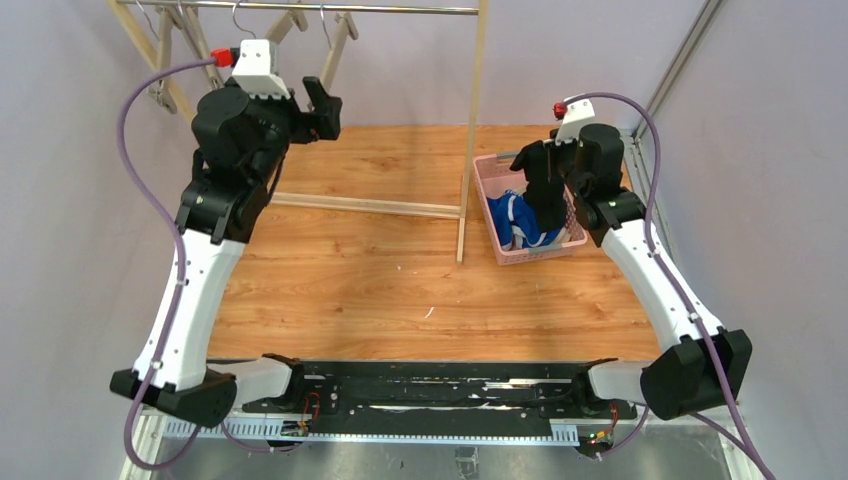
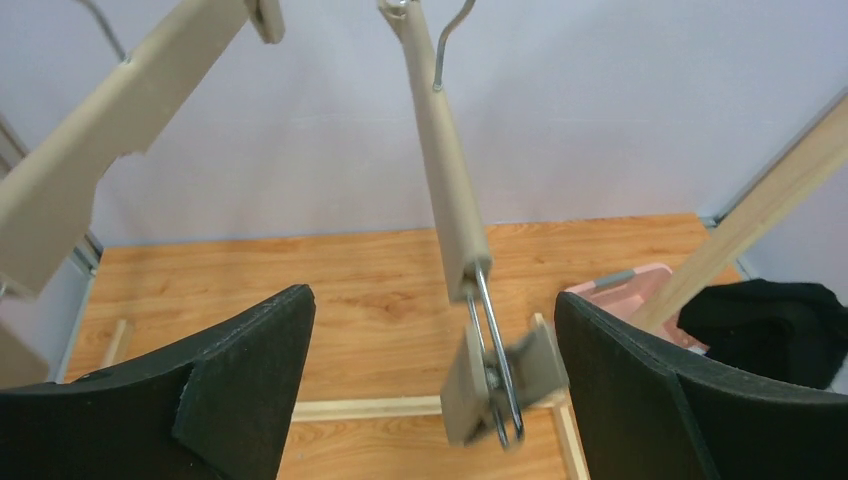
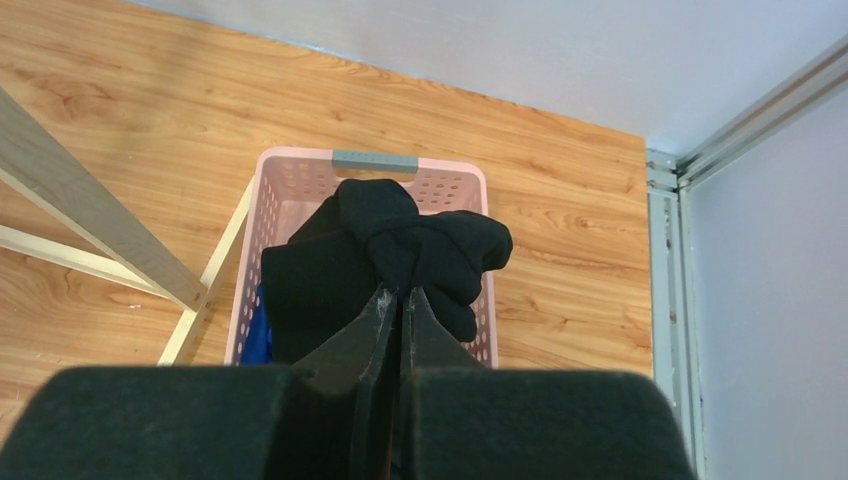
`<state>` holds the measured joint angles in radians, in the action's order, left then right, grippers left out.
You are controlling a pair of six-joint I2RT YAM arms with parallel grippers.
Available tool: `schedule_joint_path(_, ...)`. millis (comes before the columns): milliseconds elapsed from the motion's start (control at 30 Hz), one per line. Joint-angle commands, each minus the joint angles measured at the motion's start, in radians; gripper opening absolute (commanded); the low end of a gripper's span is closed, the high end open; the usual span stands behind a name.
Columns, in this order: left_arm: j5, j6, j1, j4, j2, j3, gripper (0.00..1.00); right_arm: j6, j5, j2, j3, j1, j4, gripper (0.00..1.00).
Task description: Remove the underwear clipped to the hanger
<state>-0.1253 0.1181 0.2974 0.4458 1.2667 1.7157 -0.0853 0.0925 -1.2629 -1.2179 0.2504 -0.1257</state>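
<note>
My right gripper [image 3: 400,292] is shut on the black underwear [image 3: 400,240] and holds it bunched above the pink basket [image 3: 300,170]. The top view shows that gripper [image 1: 545,190], the black underwear [image 1: 548,212] and the basket [image 1: 490,175]. The blue underwear [image 1: 508,220] lies in the basket, and its edge shows in the right wrist view [image 3: 258,335]. My left gripper [image 2: 432,300] is open, with an empty wooden hanger [image 2: 450,180] and its bare clip [image 2: 495,385] hanging between the fingers. In the top view it [image 1: 325,105] is raised by the rack. The cream-beige underwear shows partly in the basket.
The wooden clothes rack has a metal rod [image 1: 320,8] along the top, a post [image 1: 472,130] just left of the basket and a base rail [image 1: 370,205] on the table. A second hanger [image 2: 110,110] hangs at the left. A grey wall stands close on the right.
</note>
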Motion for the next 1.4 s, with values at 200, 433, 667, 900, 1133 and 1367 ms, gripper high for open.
schedule_joint_path(200, 0.064, -0.002, -0.003, -0.027, -0.219, -0.248, 0.98, 0.055, -0.064, -0.124, 0.025, -0.032, 0.098, 0.0)
schedule_joint_path(433, 0.129, -0.019, -0.003, 0.037, -0.317, -0.317, 0.98, 0.087, -0.149, -0.279, 0.064, -0.049, 0.089, 0.32)
schedule_joint_path(667, 0.11, -0.087, -0.003, 0.051, -0.432, -0.419, 0.98, 0.085, -0.197, -0.349, -0.011, -0.05, 0.01, 0.72)
schedule_joint_path(900, -0.098, -0.09, -0.003, 0.07, -0.538, -0.545, 0.98, 0.082, -0.177, -0.19, -0.081, -0.05, -0.049, 0.75)
schedule_joint_path(1133, -0.133, -0.064, -0.003, 0.132, -0.579, -0.636, 0.98, 0.054, 0.007, 0.085, 0.035, -0.049, -0.089, 0.76)
schedule_joint_path(1367, -0.153, -0.03, -0.003, 0.08, -0.715, -0.788, 0.98, 0.114, 0.164, 0.461, 0.27, -0.048, -0.14, 0.77)
